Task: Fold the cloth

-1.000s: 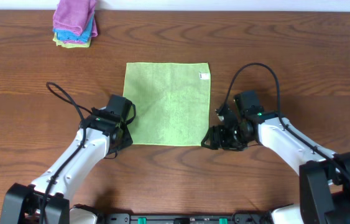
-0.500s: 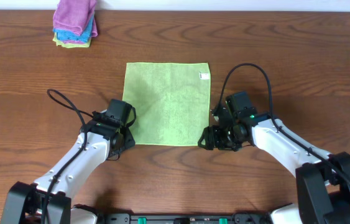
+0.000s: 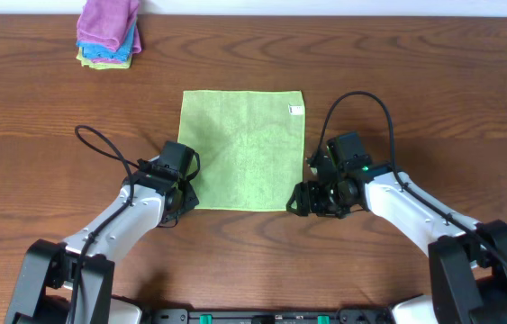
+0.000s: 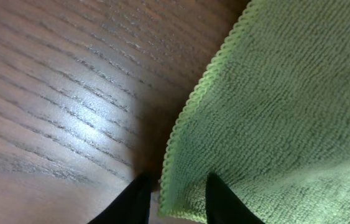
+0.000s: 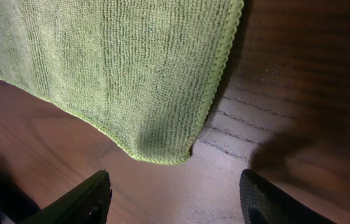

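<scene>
One lime-green cloth point(image 3: 242, 148), flat on wooden table point(image 3: 433, 81); one stack of folded cloths point(image 3: 109, 36) well beyond cloth's far left corner. Two grippers. Left gripper point(image 4: 175, 202) at cloth's near left corner, fingers close together astride hem, cannot tell if clamped. Right gripper point(image 5: 175, 199) at cloth's near right corner, fingers wide apart, corner just ahead, not touching

Nubby terry cloth point(image 3: 242, 148), glossy wood table point(image 3: 415, 90)

Part of the table point(image 3: 469, 81) is seen at a slant from above. From each wrist it is viewed steeply at close range, one near corner of the cloth point(image 3: 242, 148) being shared with the overhead view.
</scene>
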Available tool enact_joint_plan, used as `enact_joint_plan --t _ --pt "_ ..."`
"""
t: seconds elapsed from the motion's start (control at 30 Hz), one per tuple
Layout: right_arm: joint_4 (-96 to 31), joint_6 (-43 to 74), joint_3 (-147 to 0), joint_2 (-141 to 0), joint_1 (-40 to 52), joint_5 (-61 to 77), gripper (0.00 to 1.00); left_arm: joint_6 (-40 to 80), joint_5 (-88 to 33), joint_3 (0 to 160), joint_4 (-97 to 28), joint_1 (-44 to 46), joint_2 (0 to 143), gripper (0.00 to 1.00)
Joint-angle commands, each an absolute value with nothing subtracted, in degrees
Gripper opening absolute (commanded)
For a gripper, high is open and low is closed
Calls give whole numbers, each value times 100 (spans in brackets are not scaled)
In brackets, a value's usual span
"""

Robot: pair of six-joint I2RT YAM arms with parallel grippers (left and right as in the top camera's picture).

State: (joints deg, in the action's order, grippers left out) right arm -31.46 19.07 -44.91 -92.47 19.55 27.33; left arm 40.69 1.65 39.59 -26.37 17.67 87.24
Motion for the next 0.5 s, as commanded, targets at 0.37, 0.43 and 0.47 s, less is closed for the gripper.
enact_joint_plan --t 0.37,0.43,0.47 --pt "-3216 1968 -4499 -9139 1938 3072 75 3975 -58 4241 -2727 1511 8683 6" --pt "-3194 1964 -4499 -9139 1898 3094 78 3874 -108 4471 -2880 1479 8641 6" --pt "-3151 1940 -4499 -9139 1885 3107 79 3848 -106 4611 -2993 1474 8611 6"
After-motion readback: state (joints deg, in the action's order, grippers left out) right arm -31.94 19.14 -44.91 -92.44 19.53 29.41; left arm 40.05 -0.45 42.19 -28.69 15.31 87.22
